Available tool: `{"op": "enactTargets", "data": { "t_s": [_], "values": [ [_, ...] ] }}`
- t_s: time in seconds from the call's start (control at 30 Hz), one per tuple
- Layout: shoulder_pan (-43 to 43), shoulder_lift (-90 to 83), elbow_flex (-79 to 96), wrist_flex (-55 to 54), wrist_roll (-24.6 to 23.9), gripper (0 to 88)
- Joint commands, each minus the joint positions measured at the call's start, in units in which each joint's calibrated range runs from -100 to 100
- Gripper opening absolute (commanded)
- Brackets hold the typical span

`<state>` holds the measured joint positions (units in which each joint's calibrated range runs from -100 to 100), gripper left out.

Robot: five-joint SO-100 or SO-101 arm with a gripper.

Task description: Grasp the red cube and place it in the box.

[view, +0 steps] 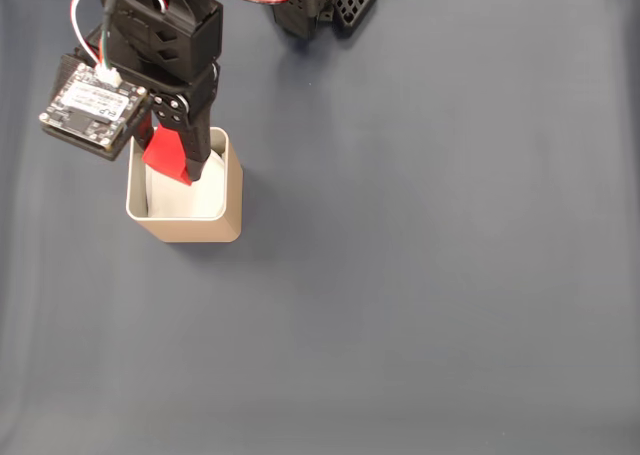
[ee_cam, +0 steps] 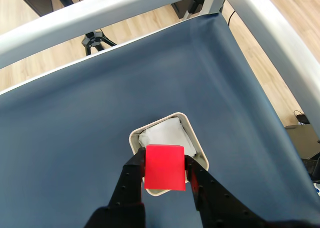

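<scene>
Red cube (ee_cam: 164, 167) is pinched between the two black fingers of the end effector (ee_cam: 165, 175), held above the near rim of the tan box (ee_cam: 196, 138). In the wrist view the box opening lies just beyond the cube, slightly farther away. In the fixed view the cube (view: 165, 155) hangs over the box's (view: 232, 190) upper left part. White padding (ee_cam: 162, 136) lines the box; nothing else appears to lie inside. Dark blue counter (view: 430, 255) surrounds it.
</scene>
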<state>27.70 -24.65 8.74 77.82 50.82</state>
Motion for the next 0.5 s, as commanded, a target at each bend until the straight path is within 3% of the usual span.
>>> {"op": "enactTargets", "data": {
  "t_s": [0.0,0.2,0.47],
  "values": [
    [0.74,-0.14,-3.18,-1.13,-0.78,15.9],
    [1.52,-0.05,-3.18,-2.44,-1.71,26.0],
    [2.16,0.03,-3.18,-3.59,-2.0,33.1]
  ]
}}
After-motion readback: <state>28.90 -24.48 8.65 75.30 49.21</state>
